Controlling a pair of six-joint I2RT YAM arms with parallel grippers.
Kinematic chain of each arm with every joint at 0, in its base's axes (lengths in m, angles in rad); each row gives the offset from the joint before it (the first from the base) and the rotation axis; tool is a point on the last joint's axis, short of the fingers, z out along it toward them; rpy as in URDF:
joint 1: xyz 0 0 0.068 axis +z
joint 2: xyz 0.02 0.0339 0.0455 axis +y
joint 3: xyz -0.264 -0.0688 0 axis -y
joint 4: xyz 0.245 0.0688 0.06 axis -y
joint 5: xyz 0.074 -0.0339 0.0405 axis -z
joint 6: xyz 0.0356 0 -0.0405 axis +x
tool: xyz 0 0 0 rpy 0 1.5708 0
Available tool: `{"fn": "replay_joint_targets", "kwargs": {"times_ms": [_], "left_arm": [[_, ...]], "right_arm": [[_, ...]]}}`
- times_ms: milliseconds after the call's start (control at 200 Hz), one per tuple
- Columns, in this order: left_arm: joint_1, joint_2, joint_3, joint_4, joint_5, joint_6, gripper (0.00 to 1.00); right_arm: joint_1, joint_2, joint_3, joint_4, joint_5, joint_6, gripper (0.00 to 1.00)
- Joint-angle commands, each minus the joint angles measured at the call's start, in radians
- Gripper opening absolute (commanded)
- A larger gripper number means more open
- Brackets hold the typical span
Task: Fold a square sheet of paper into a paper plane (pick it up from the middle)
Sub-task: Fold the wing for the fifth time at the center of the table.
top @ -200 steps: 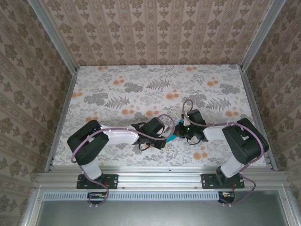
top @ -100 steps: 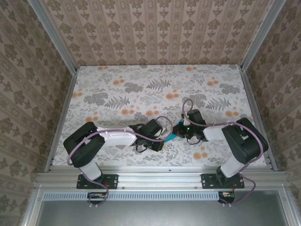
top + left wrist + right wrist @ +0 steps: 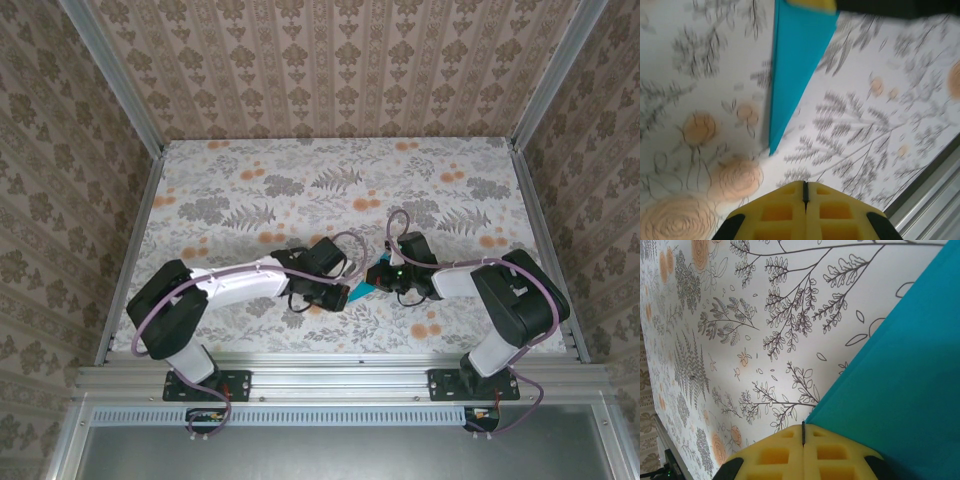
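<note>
**Left arm** [image 3: 235,285]. Changed in the last second: the elbow has dropped toward the near-left corner of the counter [image 3: 300,180]. The forearm now slants slightly away from the near edge, toward the middle of the counter.

**Left gripper** [image 3: 805,200]. Jaws closed pad to pad, nothing between them. Its tip is near the point of the paper, not touching it.

**Sheet of paper** [image 3: 795,65]. Teal, already folded into a long wedge narrowing to a point. It lies flat on the counter near the near edge, right of middle, between the two grippers. Position about unchanged.

**Right gripper** [image 3: 803,437]. Unmoved, jaws closed and set on the wide end of the paper. Whether it presses down cannot be told.

**Reading.** Probably a re-aim by the left arm for the next crease while the right pins the sheet. Folding is partly done.

**Containers.** None to enter; the paper lies directly on the counter.
</note>
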Motion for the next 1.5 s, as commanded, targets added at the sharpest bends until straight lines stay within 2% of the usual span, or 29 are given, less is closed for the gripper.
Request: {"fn": "replay_joint_targets", "kwargs": {"times_ms": [0, 320, 710, 1140, 1275, 1410, 1495], "left_arm": [[0.019, 0.055, 0.049, 0.035, 0.052, -0.003, 0.0], [0.043, 0.184, 0.118, 0.091, 0.101, 0.002, 0.0], [0.047, 0.218, 0.041, 0.133, 0.119, -0.016, 0.0], [0.052, 0.16, -0.088, 0.199, 0.144, -0.052, 0.0], [0.05, 0.106, -0.058, 0.182, 0.144, -0.055, 0.0], [0.042, 0.064, 0.016, 0.125, 0.116, -0.033, 0.0], [0.04, 0.055, 0.071, 0.075, 0.081, -0.004, 0.06]], "right_arm": [[0.001, 0.069, -0.05, -0.142, 0.139, -0.038, 0.0], [0.003, 0.075, -0.052, -0.132, 0.13, -0.039, 0.0], [0.002, 0.079, -0.045, -0.137, 0.129, -0.047, 0.0], [0.002, 0.065, -0.034, -0.151, 0.109, -0.065, 0.0], [0.002, 0.04, -0.01, -0.178, 0.077, -0.079, 0.0], [0.002, -0.023, 0.027, -0.221, 0.043, -0.083, 0.06], [0.001, -0.067, 0.057, -0.264, 0.022, -0.083, 0.11]]}}
